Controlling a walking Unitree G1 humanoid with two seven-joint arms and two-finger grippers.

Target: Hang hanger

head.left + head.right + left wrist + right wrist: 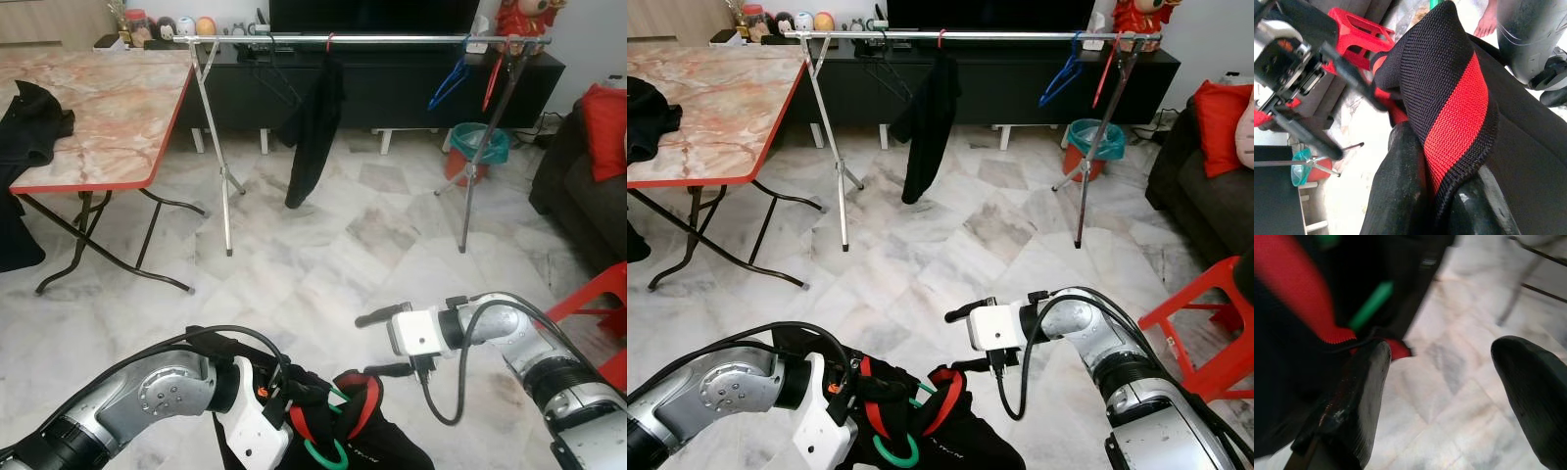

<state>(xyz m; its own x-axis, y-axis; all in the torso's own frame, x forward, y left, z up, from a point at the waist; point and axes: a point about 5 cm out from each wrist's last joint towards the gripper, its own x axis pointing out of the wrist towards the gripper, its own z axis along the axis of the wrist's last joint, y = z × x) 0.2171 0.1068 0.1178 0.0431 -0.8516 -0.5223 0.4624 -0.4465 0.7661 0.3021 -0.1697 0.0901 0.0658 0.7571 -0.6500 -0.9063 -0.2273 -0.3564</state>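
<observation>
One marble floor (323,264), clothes rail (362,39), folding table (98,108), black cabinet (392,83)

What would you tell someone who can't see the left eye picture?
The left gripper holds a black and red garment on a green hanger; the right gripper waits open beside it. Ahead stands a metal clothes rail with a black garment hanging.

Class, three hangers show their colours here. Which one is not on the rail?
The green hanger, inside the black-and-red garment held by the left gripper; the blue hanger and red hanger hang on the rail.
</observation>
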